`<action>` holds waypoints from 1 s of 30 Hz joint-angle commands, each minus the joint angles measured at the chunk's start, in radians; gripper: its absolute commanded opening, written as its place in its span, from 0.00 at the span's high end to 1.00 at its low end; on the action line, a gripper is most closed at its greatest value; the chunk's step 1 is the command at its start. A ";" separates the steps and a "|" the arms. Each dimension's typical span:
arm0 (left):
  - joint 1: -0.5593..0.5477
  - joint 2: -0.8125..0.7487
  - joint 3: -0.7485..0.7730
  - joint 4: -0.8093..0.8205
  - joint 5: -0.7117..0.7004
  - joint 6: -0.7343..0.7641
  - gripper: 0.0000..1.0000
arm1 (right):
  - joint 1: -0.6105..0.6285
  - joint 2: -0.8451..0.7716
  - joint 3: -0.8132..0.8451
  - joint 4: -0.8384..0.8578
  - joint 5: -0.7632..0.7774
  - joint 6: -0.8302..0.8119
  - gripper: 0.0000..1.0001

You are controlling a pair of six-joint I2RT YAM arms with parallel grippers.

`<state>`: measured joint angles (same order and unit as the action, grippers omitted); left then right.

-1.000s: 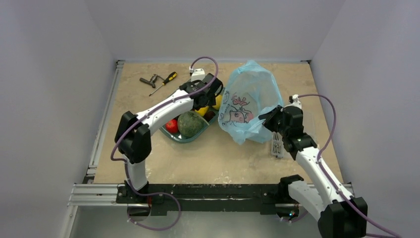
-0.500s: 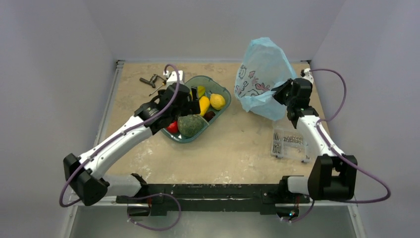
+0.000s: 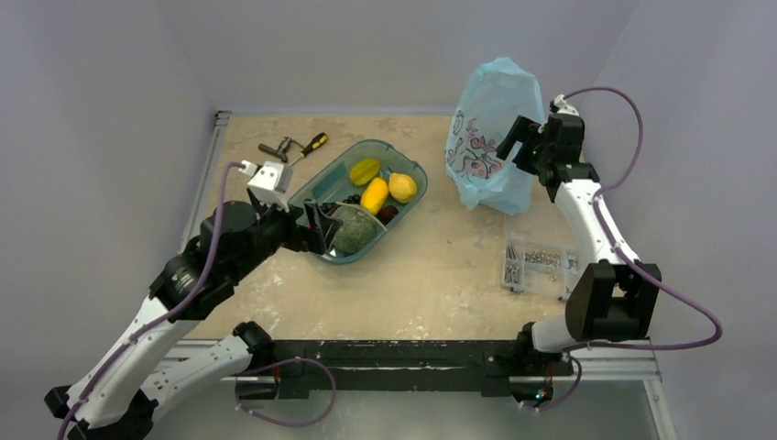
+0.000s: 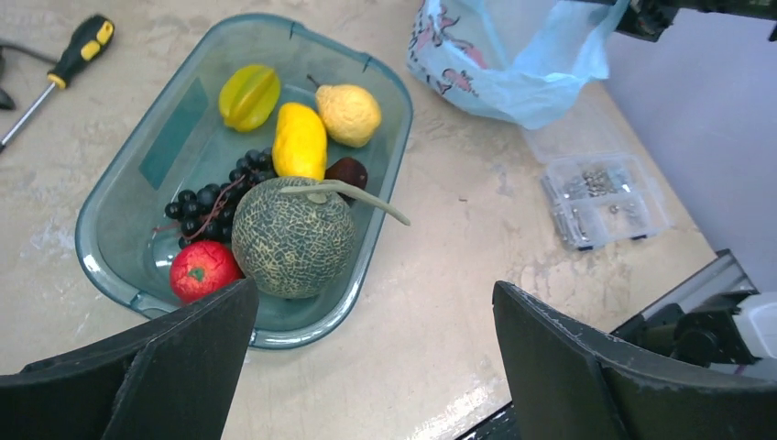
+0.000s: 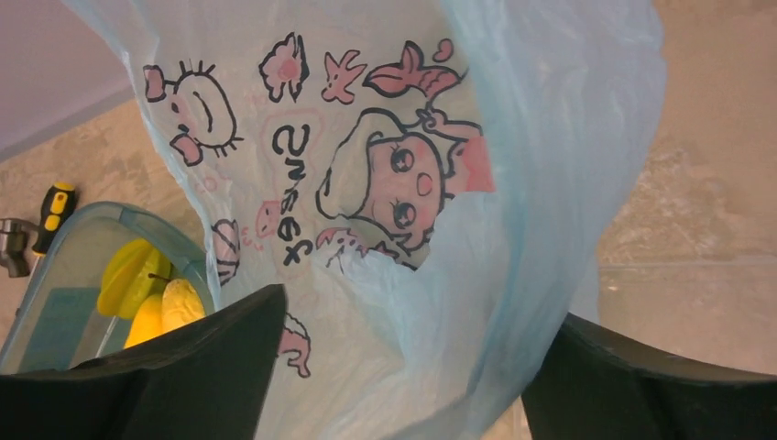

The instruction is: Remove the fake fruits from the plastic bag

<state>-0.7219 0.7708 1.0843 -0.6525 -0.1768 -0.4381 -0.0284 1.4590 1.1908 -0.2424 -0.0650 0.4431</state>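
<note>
The large green rough-skinned fruit (image 3: 353, 229) (image 4: 293, 236) and the smooth yellow mango-like fruit (image 3: 374, 194) (image 4: 300, 140) lie in the teal tray (image 3: 322, 186) (image 4: 174, 137). The light-blue plastic bag (image 3: 490, 137) (image 5: 412, 183) with its pink cartoon print stands raised at the back right. My right gripper (image 3: 513, 145) (image 5: 403, 312) is beside it, jaws open, with bag film loose between them. Back over the tray's near-left edge, my left gripper (image 3: 316, 229) (image 4: 374, 302) is open wide and holds nothing.
A star fruit (image 4: 249, 95), a pear (image 4: 348, 114), a red fruit (image 4: 203, 270) and black grapes (image 4: 206, 202) share the tray. A clear box of screws (image 3: 541, 261) sits near the right arm. A screwdriver (image 3: 307, 147) and metal tools lie at the back left.
The right arm carried the bag up and toward the back right, then its jaws opened. The left arm drew back from the tray toward the near left, uncovering the fruits.
</note>
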 commanded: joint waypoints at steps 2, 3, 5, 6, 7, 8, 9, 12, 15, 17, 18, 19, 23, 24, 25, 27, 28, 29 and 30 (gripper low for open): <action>0.004 -0.111 0.041 -0.057 0.061 0.055 0.00 | 0.001 -0.160 0.121 -0.268 0.181 -0.151 0.01; 0.004 -0.130 0.051 -0.080 0.053 0.055 0.00 | 0.001 -0.199 0.124 -0.301 0.215 -0.152 0.01; 0.004 -0.175 0.066 -0.104 0.033 0.058 0.00 | 0.002 -0.274 0.147 -0.364 0.249 -0.155 0.01; 0.004 -0.197 0.071 -0.108 0.023 0.060 0.00 | 0.002 -0.311 0.155 -0.389 0.254 -0.155 0.01; 0.003 -0.218 0.072 -0.108 0.011 0.061 0.00 | 0.002 -0.349 0.160 -0.411 0.257 -0.153 0.01; 0.004 -0.237 0.076 -0.106 0.001 0.061 0.00 | 0.002 -0.389 0.163 -0.430 0.259 -0.151 0.01; 0.004 -0.251 0.081 -0.105 -0.006 0.061 0.00 | 0.002 -0.434 0.162 -0.439 0.252 -0.149 0.01; 0.004 -0.276 0.116 -0.114 -0.009 0.056 0.00 | 0.002 -0.561 0.153 -0.441 0.203 -0.144 0.01; 0.004 -0.298 0.147 -0.125 -0.016 0.055 0.00 | 0.002 -0.669 0.156 -0.432 0.133 -0.138 0.01; 0.003 -0.316 0.157 -0.129 -0.027 0.058 0.00 | 0.002 -0.741 0.153 -0.415 0.114 -0.136 0.01; 0.002 -0.324 0.158 -0.127 -0.032 0.063 0.00 | 0.002 -0.772 0.153 -0.408 0.110 -0.131 0.01; 0.004 -0.330 0.158 -0.126 -0.041 0.065 0.00 | 0.002 -0.802 0.150 -0.404 0.110 -0.124 0.01; 0.004 -0.333 0.181 -0.141 -0.076 0.078 0.00 | 0.002 -0.897 0.163 -0.410 0.149 -0.109 0.01; 0.004 -0.331 0.187 -0.146 -0.080 0.082 0.00 | 0.002 -0.909 0.165 -0.411 0.157 -0.104 0.01; 0.004 -0.331 0.192 -0.150 -0.085 0.087 0.00 | 0.002 -0.921 0.169 -0.415 0.172 -0.103 0.01; 0.004 -0.333 0.195 -0.149 -0.099 0.096 0.00 | 0.002 -0.930 0.185 -0.431 0.212 -0.100 0.01; 0.004 -0.335 0.194 -0.148 -0.106 0.101 0.00 | 0.003 -0.933 0.187 -0.432 0.228 -0.091 0.01; 0.004 -0.336 0.195 -0.148 -0.113 0.104 0.00 | 0.002 -0.935 0.186 -0.430 0.241 -0.082 0.01; 0.004 -0.337 0.196 -0.148 -0.117 0.109 0.00 | 0.002 -0.937 0.182 -0.431 0.243 -0.082 0.01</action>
<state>-0.7219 0.4370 1.2526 -0.7998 -0.2520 -0.3714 -0.0273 0.5148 1.3594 -0.6552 0.1158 0.3370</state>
